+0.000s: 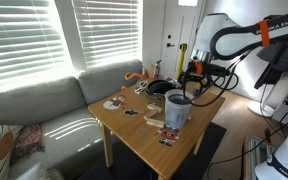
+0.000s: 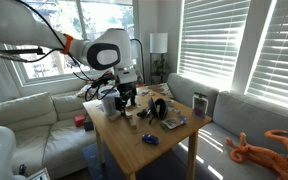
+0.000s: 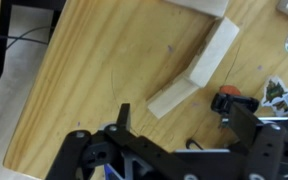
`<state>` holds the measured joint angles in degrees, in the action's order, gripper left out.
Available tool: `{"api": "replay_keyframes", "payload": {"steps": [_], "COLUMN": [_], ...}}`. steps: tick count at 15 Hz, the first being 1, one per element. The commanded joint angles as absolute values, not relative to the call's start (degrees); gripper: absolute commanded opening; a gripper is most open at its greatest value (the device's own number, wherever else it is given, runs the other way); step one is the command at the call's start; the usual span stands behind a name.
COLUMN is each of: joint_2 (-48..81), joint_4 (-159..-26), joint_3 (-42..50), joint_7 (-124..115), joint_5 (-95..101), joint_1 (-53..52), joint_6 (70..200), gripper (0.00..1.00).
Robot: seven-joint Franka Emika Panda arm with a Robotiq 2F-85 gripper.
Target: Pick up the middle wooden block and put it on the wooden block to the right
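In the wrist view four pale wooden blocks lie on the wooden table (image 3: 84, 70). One block (image 3: 174, 97) lies just ahead of my fingers. A longer block (image 3: 215, 48) touches its far end at an angle. A third block (image 3: 199, 5) is cut off by the top edge. My gripper (image 3: 184, 125) is open and empty, hovering above the table just short of the nearest block. The gripper also shows in both exterior views (image 1: 191, 76) (image 2: 124, 96), held over the table. The blocks are small but visible there.
A small red and black object (image 3: 234, 101) lies next to my right finger. A grey cup (image 1: 177, 108), a black bowl (image 1: 159, 88) and small clutter sit on the table. A sofa (image 1: 44, 105) lines the window side. The table's edge (image 3: 24, 90) is at the left.
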<state>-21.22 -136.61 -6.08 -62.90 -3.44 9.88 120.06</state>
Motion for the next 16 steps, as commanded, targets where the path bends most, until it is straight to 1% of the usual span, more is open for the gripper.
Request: {"api": "replay_keyframes", "payload": {"steps": [1,3,4,6,11,13,15,16], "joint_2": [-20.30,-21.02,-20.40,-20.43,-17.19,-15.92,-14.78,-14.51], "joint_4": [-136.10,-136.56,-136.21,-136.21,-138.58,-138.90,-138.80,-138.83], "joint_3": [-2.19,-2.37,-2.60,-2.35,-2.73,-2.56,-2.43,-2.50], "joint_7": [-59.16,-61.86,-60.71,-61.18,-65.54,-66.44,-66.97,-66.96], "joint_5": [-12.93,-14.15,-11.92,-12.29,-12.59,-12.86,-13.36,-13.33], "joint_1": [5.79,6.09,6.06,6.12,6.52,6.25,5.78,5.51], "joint_6": [119.12,121.68,119.60,120.81,129.46,131.01,131.40,131.31], "gripper": [1.00,1.00,1.00,1.00,1.00,0.95,0.85,0.84]}}
